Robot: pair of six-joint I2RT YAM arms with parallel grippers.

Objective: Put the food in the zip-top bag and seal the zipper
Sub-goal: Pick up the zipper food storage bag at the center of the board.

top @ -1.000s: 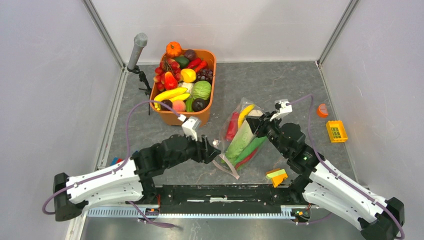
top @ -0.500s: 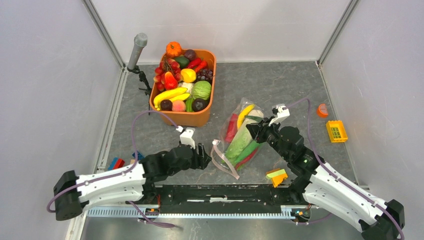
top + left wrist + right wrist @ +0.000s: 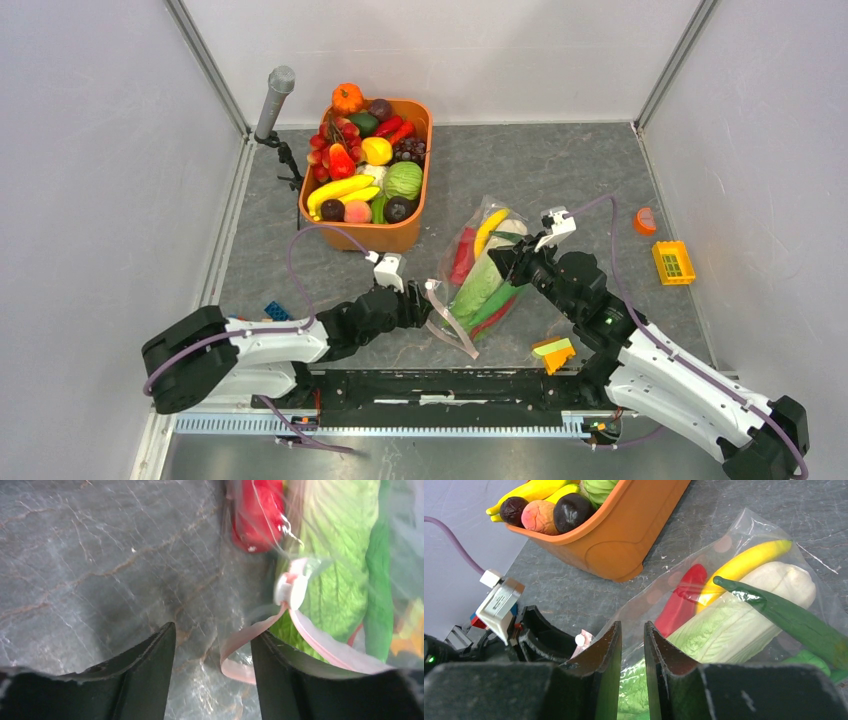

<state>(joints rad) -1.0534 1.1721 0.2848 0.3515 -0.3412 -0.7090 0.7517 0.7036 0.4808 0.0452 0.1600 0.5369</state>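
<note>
the left gripper [image 3: 214, 630] is released, jaws spread with the loose end of the zipper [image 3: 250, 635] just ahead, likely lined up to catch it. the bag [image 3: 749, 525] lies mid-table, its mouth apparently unsealed, with the food [image 3: 734, 620] inside. the right gripper [image 3: 632, 625] sits nearly clenched at the bag's edge; whether it pins the film cannot be told. bare table [image 3: 560, 170] lies beyond the bag, and the tub [image 3: 400, 235] stands apart.

On the grey table [image 3: 560, 170] we see at 11 o'clock an orange tub [image 3: 350, 236] full of toy fruit, with a grey cylinder [image 3: 274, 100] on a stand just beside it. At 3 o'clock lie a yellow crate [image 3: 673, 262] and a small orange piece [image 3: 645, 220]. There is a yellow-orange wedge [image 3: 553, 353] at 5 o'clock and a blue block [image 3: 277, 310] at 8 o'clock.
</note>
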